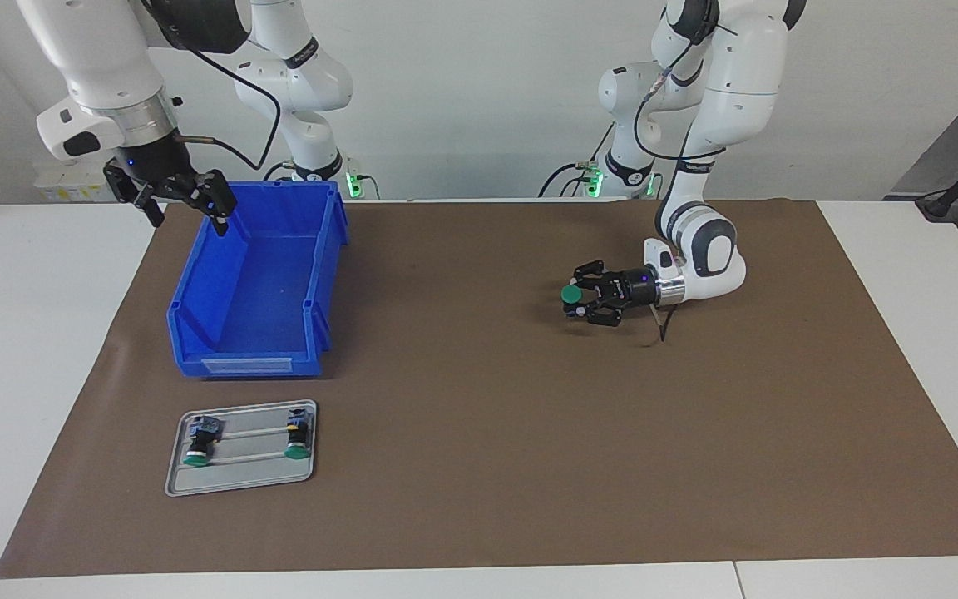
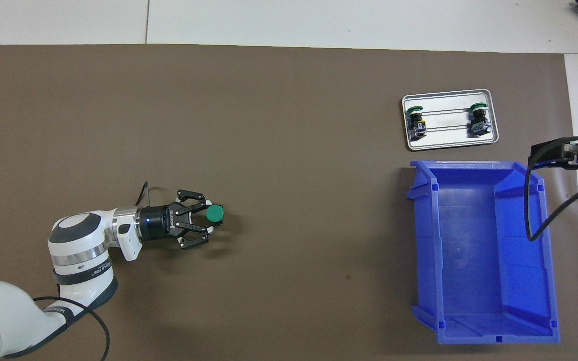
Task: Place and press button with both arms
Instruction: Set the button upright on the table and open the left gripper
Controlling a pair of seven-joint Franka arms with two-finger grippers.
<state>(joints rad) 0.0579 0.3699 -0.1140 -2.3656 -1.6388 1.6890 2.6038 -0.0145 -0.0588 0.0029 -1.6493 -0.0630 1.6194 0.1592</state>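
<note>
Over the brown mat toward the left arm's end | left gripper [image 1: 576,300] lies level, jaws clamped on the button [image 1: 570,294], green cap up, likely for setting down | right gripper [image 1: 181,202] waits, jaws spread, above the blue bin [image 1: 254,333].

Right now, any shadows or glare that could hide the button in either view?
Facing view: soft shadow on the mat under the left tool; button cap clear. Overhead view: faint shadow beside the button; mild sheen on the tray, no glare on the cap.
</note>
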